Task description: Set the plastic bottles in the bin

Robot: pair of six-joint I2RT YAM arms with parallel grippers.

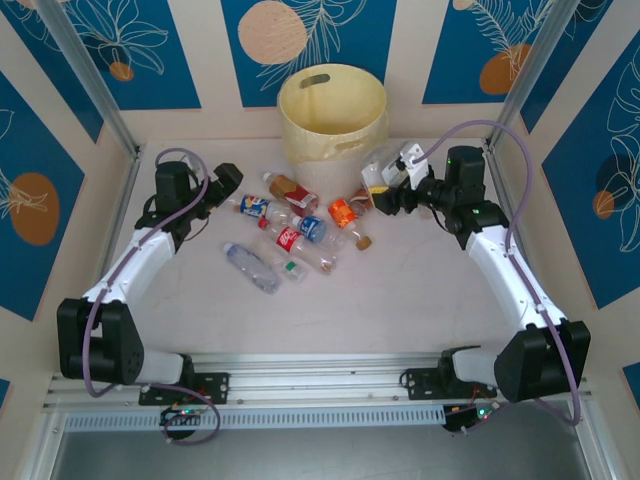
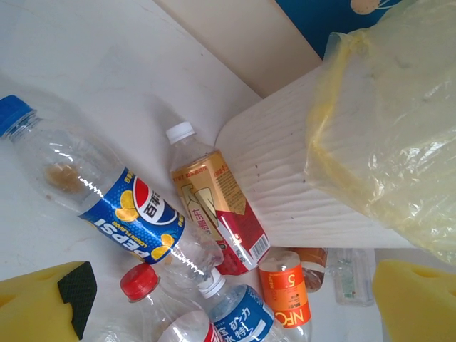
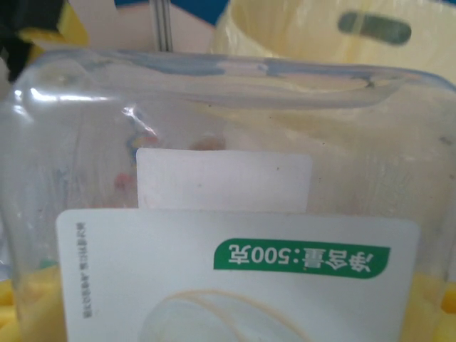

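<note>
Top external: white-labelled bottle [image 1: 396, 161] gripped in right end effector [image 1: 382, 182] beside bin [image 1: 332, 108].

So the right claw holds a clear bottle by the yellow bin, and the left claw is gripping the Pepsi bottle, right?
Not quite: the left claw is open and holds nothing. The left wrist view shows the Pepsi bottle lying on the table. The right claw does hold a clear bottle by the yellow bin.
</note>
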